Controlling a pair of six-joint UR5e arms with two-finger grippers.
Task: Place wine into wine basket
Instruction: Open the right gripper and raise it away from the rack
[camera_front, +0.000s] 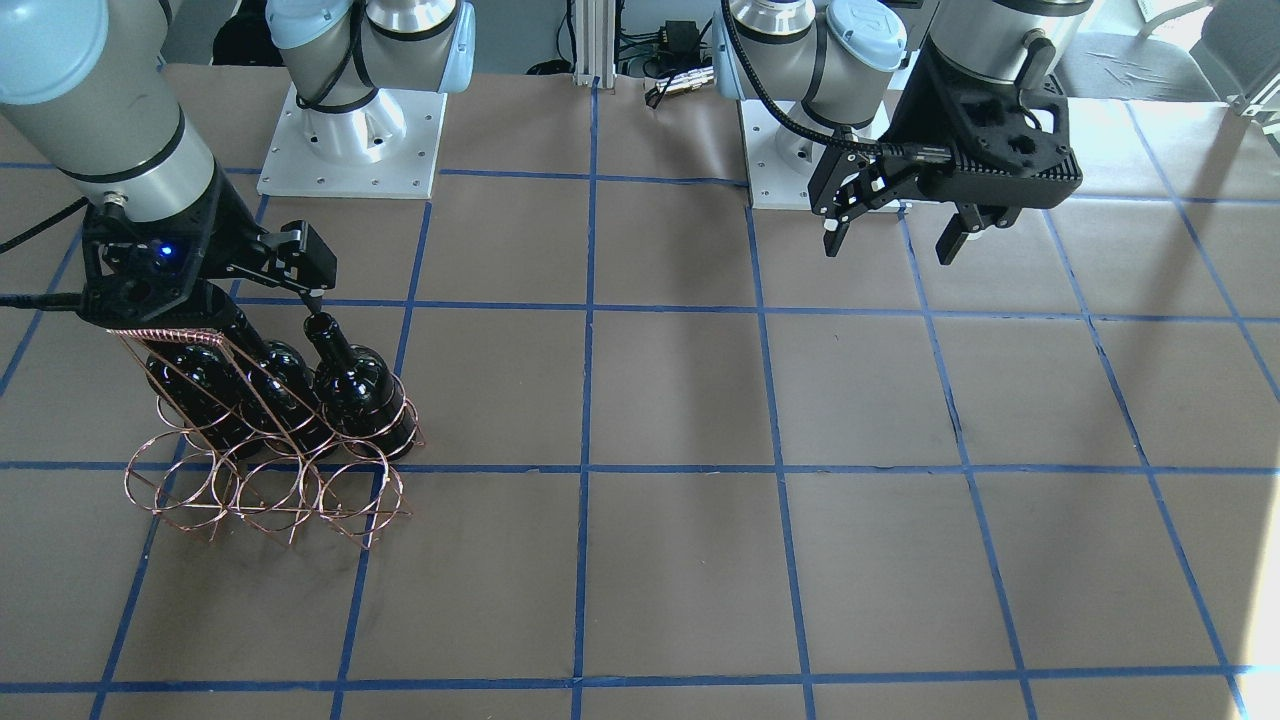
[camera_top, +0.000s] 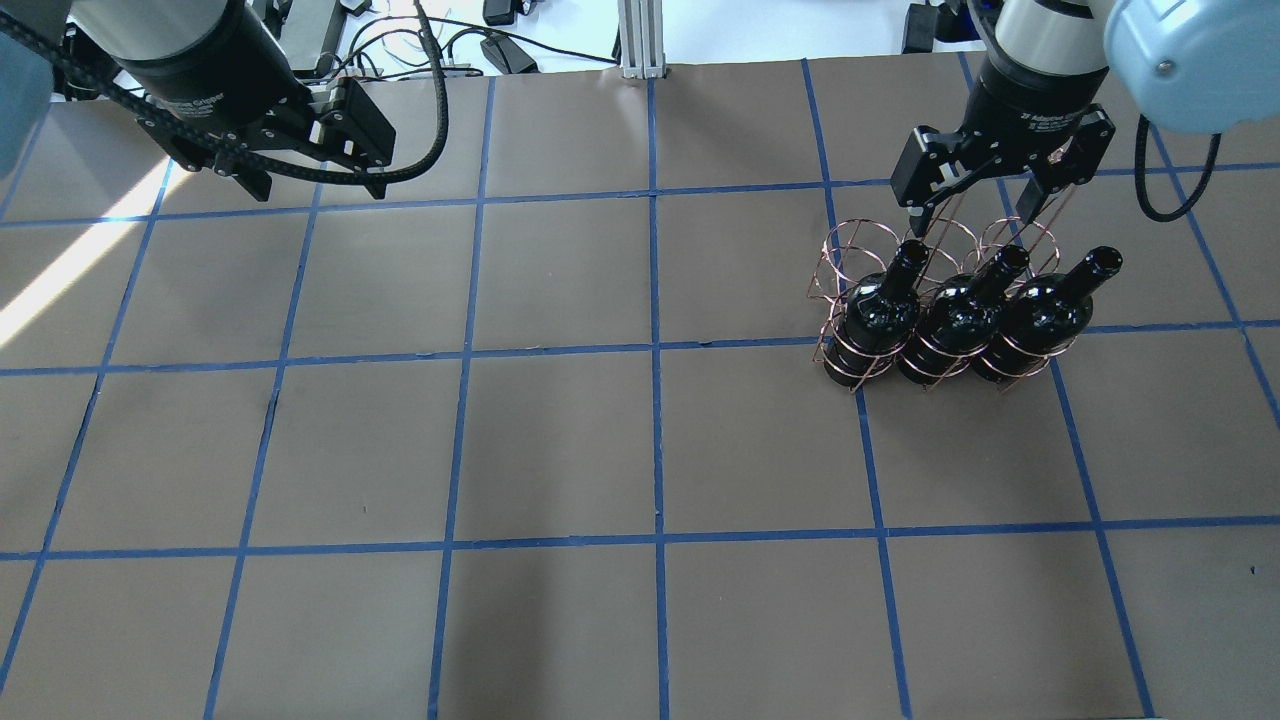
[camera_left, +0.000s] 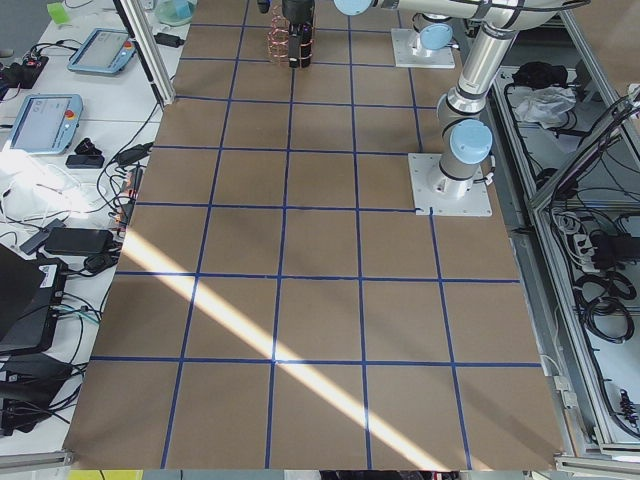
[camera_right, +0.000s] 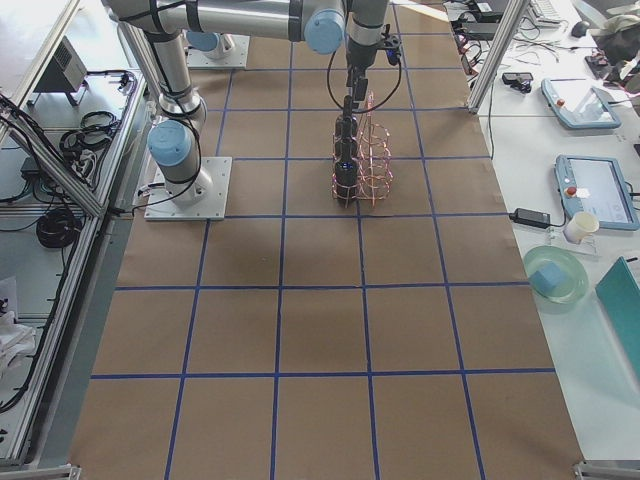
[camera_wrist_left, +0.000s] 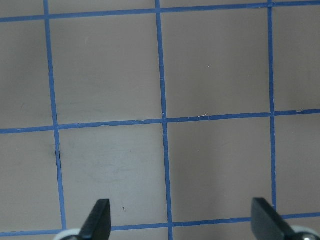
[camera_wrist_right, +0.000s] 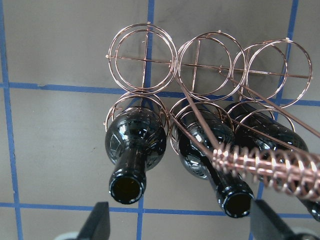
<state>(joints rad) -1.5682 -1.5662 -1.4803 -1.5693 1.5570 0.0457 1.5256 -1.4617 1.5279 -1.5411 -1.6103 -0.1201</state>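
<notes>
The near-black glossy glass wine bottle (camera_top: 885, 305) is seated at nine o'clock in the copper thin-wire wine basket (camera_wrist_right: 260, 167). Heavy, slick and fragile, it is best taken by the neck. The right end effector (camera_top: 975, 220) is spread wide, empty.

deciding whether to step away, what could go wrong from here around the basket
1. The open right pincer hangs close above the wine basket, with its wrapped handle near one finger. A sideways move might snag it and drag the thin wire frame.
2. All three bottles fill one row and the other is empty, so a tug could tip it.
</notes>
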